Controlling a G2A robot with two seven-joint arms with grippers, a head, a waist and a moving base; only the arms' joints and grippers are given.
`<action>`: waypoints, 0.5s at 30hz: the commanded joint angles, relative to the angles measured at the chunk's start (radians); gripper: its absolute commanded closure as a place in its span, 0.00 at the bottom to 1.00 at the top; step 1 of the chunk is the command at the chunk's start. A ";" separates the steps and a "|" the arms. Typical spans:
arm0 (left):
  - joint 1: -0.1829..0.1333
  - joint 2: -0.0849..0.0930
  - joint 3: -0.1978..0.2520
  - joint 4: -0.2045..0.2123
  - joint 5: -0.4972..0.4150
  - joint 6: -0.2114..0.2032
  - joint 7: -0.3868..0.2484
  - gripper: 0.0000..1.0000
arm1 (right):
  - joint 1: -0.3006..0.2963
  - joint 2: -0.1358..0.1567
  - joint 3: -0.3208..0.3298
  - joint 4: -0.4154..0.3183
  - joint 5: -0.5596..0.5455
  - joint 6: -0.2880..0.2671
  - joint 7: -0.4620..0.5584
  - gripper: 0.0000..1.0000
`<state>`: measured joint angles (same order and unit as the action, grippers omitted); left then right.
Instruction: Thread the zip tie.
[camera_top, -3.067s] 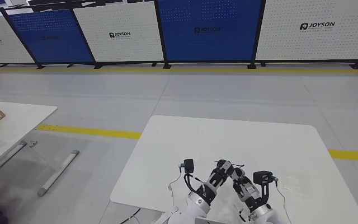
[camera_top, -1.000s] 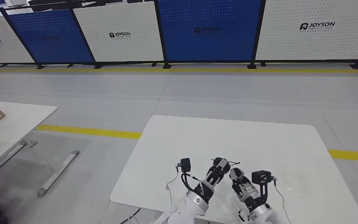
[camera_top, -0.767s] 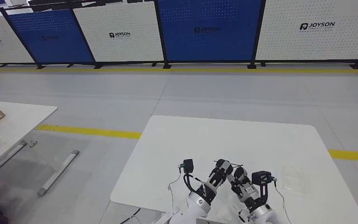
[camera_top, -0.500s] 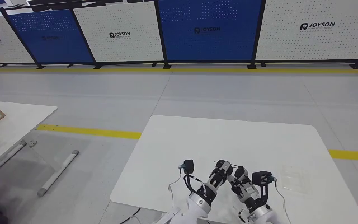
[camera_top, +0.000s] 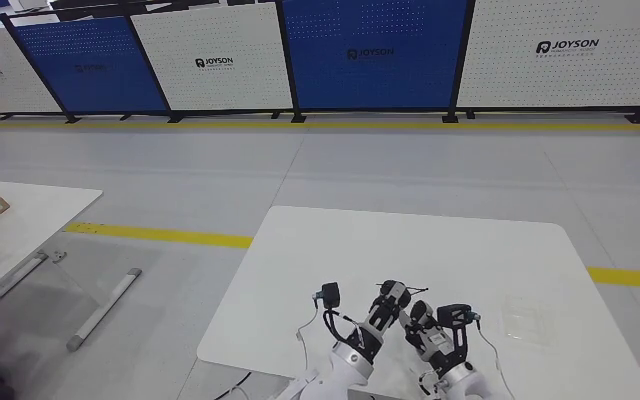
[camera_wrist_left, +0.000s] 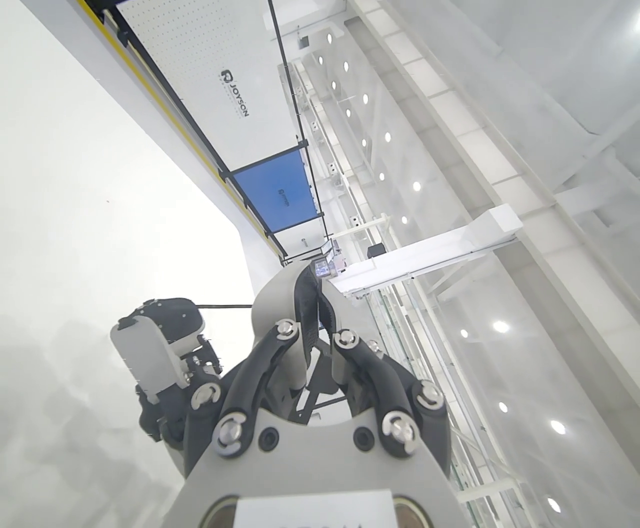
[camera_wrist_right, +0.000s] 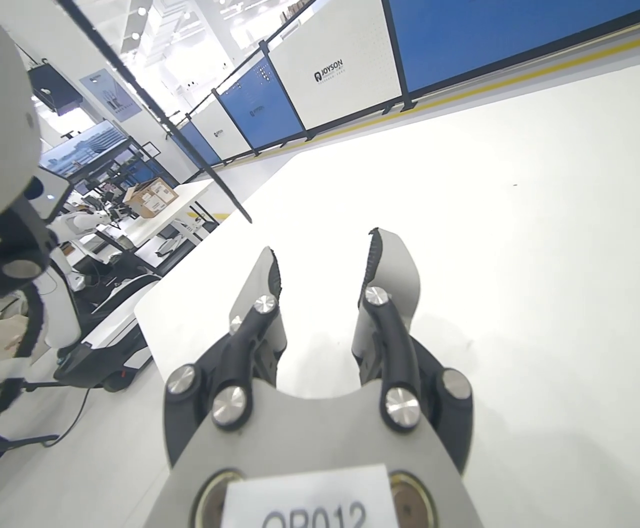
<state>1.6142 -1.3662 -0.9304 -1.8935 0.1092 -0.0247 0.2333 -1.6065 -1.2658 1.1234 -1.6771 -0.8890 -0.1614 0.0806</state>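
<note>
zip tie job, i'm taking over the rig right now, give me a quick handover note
Left gripper: shut, apparently pinching the zip tie; the contact itself is hidden.
Right gripper: open and empty, above the white table.
Zip tie: black strap held up in the air, with its pointed free tip just beyond the right gripper's fingertips and touching neither.
Done: the tie is off the table.
Left: no loop visible, and the tip is not yet through the head, which I cannot see. Likely next step: the right gripper takes the free end.

zip tie (camera_wrist_right: 165, 126) far end cut off
</note>
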 joint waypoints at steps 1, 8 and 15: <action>0.010 0.002 -0.017 -0.017 -0.001 -0.011 0.015 1.00 | 0.003 -0.001 -0.001 0.005 0.006 -0.002 0.000 0.63; 0.031 0.008 -0.042 -0.038 0.002 -0.014 0.001 1.00 | 0.010 -0.001 0.000 0.016 0.021 -0.014 -0.009 0.60; 0.036 0.008 -0.054 -0.040 -0.008 -0.027 0.011 1.00 | 0.017 -0.002 -0.004 0.028 0.027 -0.019 -0.003 0.57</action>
<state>1.6480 -1.3584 -0.9812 -1.9320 0.1028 -0.0499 0.2449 -1.5906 -1.2682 1.1195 -1.6511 -0.8619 -0.1799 0.0776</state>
